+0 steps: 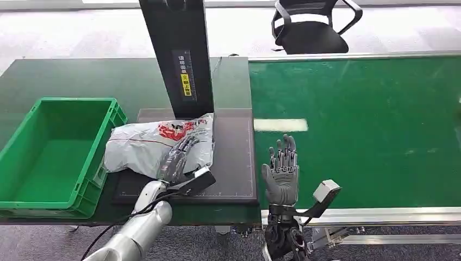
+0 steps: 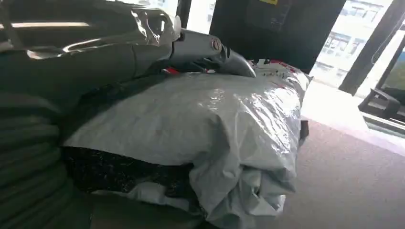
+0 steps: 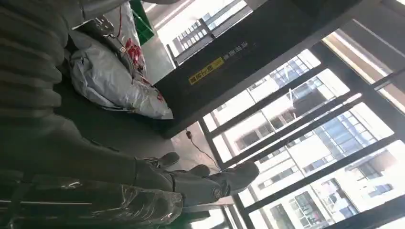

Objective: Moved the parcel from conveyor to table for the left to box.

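Black upright column [image 1: 176, 54]: stands at the far edge of the mat, with a yellow label [image 1: 186, 84] on its face.
Black mat [image 1: 234, 163]: lies flat beside the green surface, faint grid lines along its edges.
Office chair [image 1: 312, 24]: black, on the floor well beyond the work surfaces.
White strip [image 1: 280, 125]: lies flat just beside the mat.
Windows [image 3: 305, 124]: buildings outside, seen past the column.

Glossy crinkled plastic parcel [image 1: 157, 142], matt green plastic crate [image 1: 49, 157], smooth green conveyor belt [image 1: 369, 130], silver metal-framed.
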